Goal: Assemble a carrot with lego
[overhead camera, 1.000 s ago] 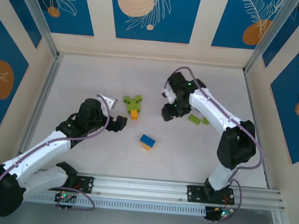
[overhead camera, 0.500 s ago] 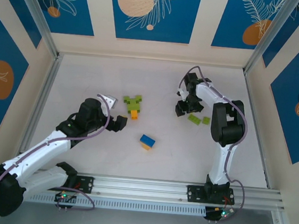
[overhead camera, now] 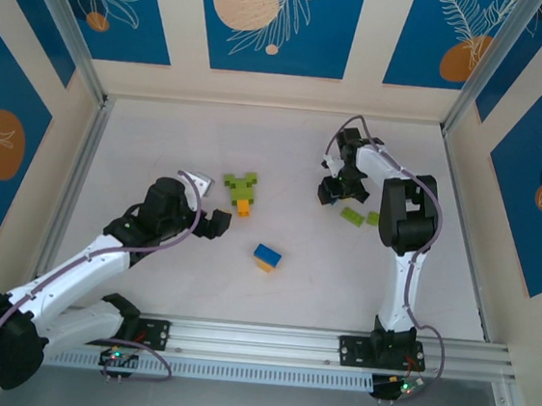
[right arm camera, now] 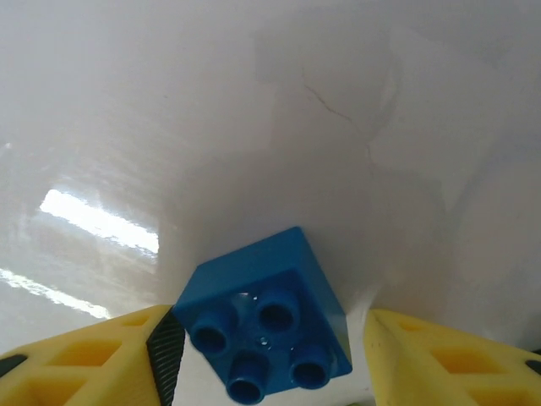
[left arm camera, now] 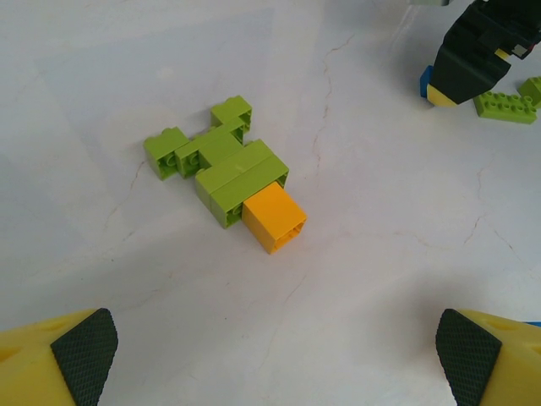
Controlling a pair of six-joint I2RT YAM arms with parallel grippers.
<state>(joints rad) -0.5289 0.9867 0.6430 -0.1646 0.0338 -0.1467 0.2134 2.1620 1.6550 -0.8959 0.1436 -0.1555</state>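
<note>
Lego brick first: a small blue square plastic one with four studs [right arm camera: 254, 296] sat between the right gripper's part-open pads. The left black pad [right arm camera: 165, 347] was close to its side and the studs faced the wrist camera. It seemed to rest on the white tabletop [overhead camera: 166, 279].

Seen from above, that gripper [overhead camera: 328, 192] was well to the right of the part-built carrot, a lime-green leafy cluster with one orange cube at its tip [overhead camera: 241, 192]. Two loose lime-green flat pieces [overhead camera: 352, 214] lay farther right of the carrot, just beyond the gripper. A blue brick stacked on an orange one [overhead camera: 266, 257] lay nearer the arm bases than the carrot.

The left gripper [left arm camera: 272, 351] stood wide open and empty, just to the near-left of the carrot [left arm camera: 232, 173], which lay flat ahead of its pads, untouched.

The step in hand looked like fetching a brick. Next, the right arm would need to grip it, carry it leftward to the carrot and line up the studs. Blue hardly suits a carrot, so it may be set aside instead.
</note>
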